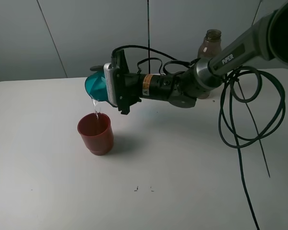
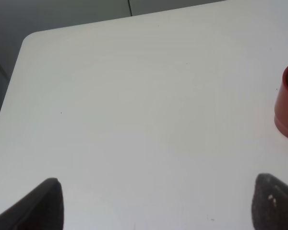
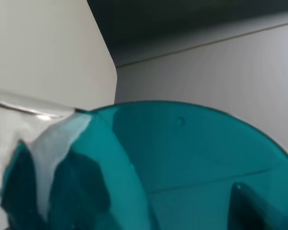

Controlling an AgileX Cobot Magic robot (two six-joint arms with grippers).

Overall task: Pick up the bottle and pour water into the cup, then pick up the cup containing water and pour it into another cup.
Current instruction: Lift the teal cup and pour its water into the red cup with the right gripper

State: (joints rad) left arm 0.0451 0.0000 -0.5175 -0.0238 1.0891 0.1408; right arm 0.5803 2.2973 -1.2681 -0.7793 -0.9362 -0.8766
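- Teal cup (image 1: 95, 86) lies tipped above the red cup (image 1: 95, 135), with a thin stream of water (image 1: 95, 109) falling in. We judge the second pour is under way.
- Right gripper (image 1: 105, 87) is clamped on the teal cup.
- Bottle (image 1: 210, 44) stands upright behind the arm, so its pour looks done.
- Left gripper (image 2: 158, 211) is spread wide and empty over the table (image 2: 134, 96).
- Left to do: drain the teal cup.

Your teal cup (image 1: 96, 85) is tipped sideways, trickling water (image 1: 95, 109) into the upright red cup (image 1: 95, 133); the bottle (image 1: 210, 43) stands near the counter's (image 1: 182, 167) far edge.
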